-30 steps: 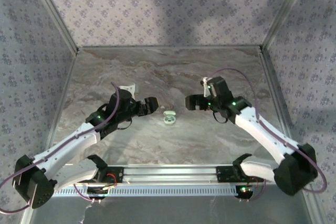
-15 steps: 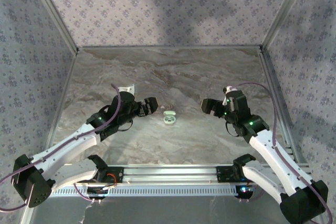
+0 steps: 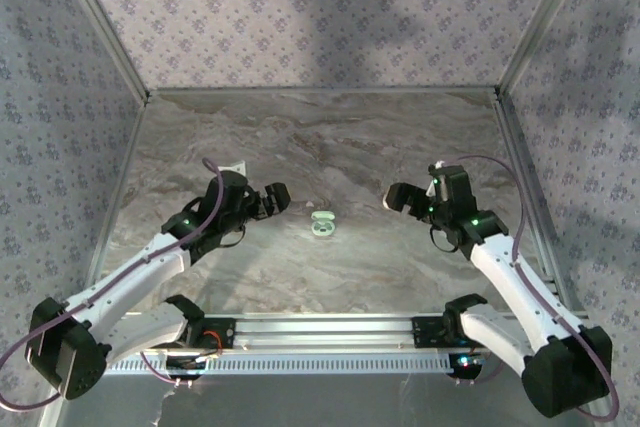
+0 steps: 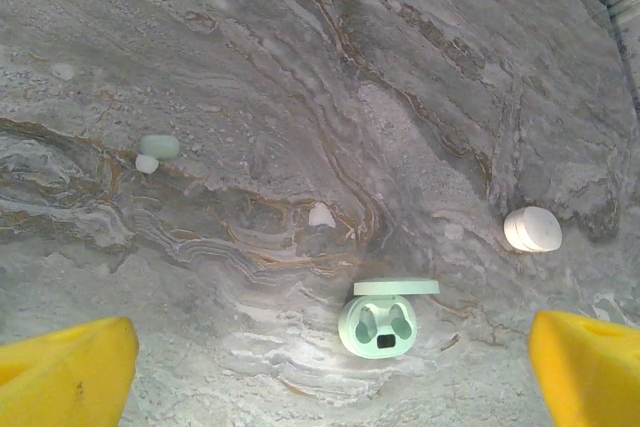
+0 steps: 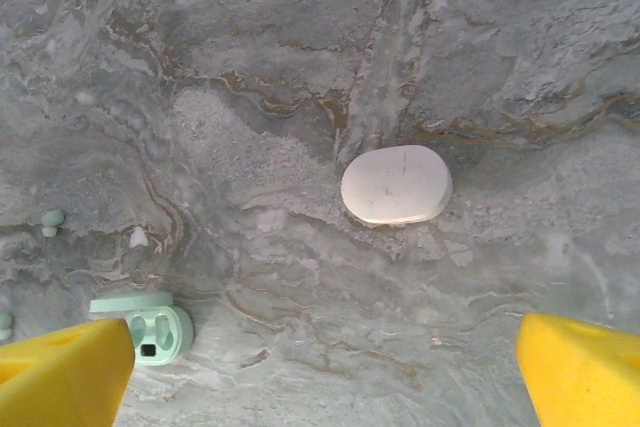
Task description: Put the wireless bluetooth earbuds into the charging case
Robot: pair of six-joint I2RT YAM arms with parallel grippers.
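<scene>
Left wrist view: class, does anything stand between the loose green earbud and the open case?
Nothing visible does. Only bare table lies between the earbud and the case. The white oval lies past the case, off that path.

In the left wrist view the left fingers (image 4: 65, 372) are cut off by the bottom corners, so just two yellow tips show. The pale speck (image 4: 321, 215) on the worktop (image 4: 300, 67) just beyond the charging case (image 4: 378, 319) is too small to identify. In the right wrist view the right fingers (image 5: 60, 372) are cropped the same way, one of them overlapping part of the case, and a small mint thing (image 5: 4, 325) is cut by the picture's left edge. From above, the case is too small to tell what its wells hold.
</scene>
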